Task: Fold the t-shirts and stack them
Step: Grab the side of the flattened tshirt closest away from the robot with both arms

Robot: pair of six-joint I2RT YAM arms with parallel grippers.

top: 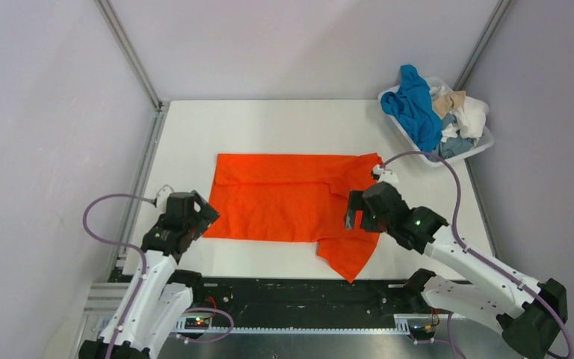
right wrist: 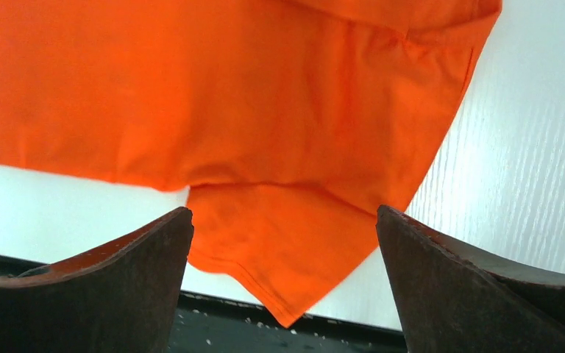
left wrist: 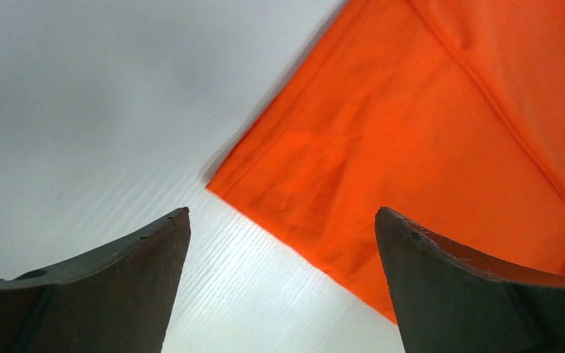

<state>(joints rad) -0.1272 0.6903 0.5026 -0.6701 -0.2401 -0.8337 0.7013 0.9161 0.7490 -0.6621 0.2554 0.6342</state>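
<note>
Robotics lab test booth: plain grey panels [top: 45,112] on metal posts [top: 128,52] enclose a white table [top: 269,127], with two cabled robot arms [top: 478,273] bolted to its front rail [top: 299,327].

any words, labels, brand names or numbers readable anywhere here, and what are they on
None: no text can be read in any view.
orange t-shirt: plain cloth, no print or tag showing.
white plastic basket and the pile of shirts in it: no lettering visible.
small board by the left arm's base: only lit dots, any marking too small to read.
</note>
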